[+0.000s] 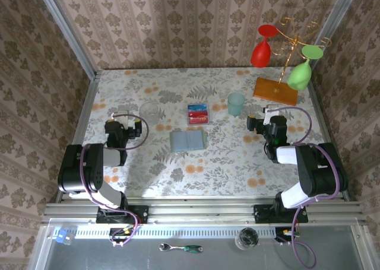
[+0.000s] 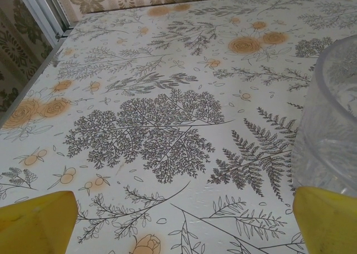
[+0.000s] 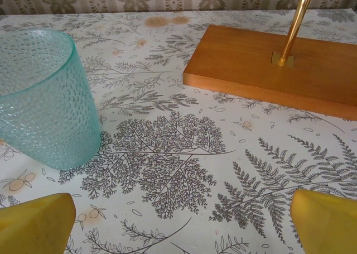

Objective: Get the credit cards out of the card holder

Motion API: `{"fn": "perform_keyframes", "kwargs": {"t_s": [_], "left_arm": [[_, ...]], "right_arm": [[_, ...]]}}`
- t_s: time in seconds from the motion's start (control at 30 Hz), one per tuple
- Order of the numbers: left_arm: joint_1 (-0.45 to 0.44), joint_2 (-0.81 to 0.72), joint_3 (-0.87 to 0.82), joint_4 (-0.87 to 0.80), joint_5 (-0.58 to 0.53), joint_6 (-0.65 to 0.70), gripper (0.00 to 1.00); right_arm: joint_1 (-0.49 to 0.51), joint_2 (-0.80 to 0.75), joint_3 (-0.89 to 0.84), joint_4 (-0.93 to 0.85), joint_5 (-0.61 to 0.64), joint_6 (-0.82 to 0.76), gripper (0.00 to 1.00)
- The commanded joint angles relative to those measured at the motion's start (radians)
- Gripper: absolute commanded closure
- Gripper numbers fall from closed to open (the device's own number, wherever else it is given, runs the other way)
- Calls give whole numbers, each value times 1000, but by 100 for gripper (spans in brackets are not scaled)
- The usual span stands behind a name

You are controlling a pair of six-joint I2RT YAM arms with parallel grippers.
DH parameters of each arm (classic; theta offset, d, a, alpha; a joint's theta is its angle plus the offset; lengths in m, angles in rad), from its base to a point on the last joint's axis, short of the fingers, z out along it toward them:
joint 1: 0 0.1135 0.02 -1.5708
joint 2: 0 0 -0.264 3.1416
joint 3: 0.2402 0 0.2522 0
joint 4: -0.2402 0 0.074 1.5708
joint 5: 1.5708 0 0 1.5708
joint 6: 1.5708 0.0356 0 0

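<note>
In the top view the card holder [image 1: 187,140], a pale sage-green wallet, lies open and flat at the table's middle. Just beyond it, with a small gap between, the credit cards [image 1: 197,114] lie as a red and blue stack on the table. My left gripper [image 1: 123,123] hovers low over the table well left of the holder. It is open, and bare tablecloth shows between its yellow fingertips [image 2: 36,220]. My right gripper [image 1: 265,119] sits to the right of the holder. It is open too, its fingertips [image 3: 326,220] wide apart over the cloth.
A clear glass [image 1: 149,111] stands just right of the left gripper [image 2: 184,223] and close to it [image 2: 329,131]. A teal cup [image 1: 236,103] stands ahead-left of the right gripper [image 3: 181,223]. A wooden-based rack [image 1: 275,91] holding red and green glasses stands at the back right.
</note>
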Motion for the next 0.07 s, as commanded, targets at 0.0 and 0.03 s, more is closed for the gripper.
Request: {"fn": "perform_keyframes", "kwargs": {"t_s": [0.0, 0.03], "left_arm": [[11, -3, 22, 2, 28, 11, 0], [10, -2, 22, 2, 29, 11, 0]], "right_arm": [[-7, 6, -6, 34, -14, 0, 0], [-7, 5, -9, 40, -13, 1, 0]]}}
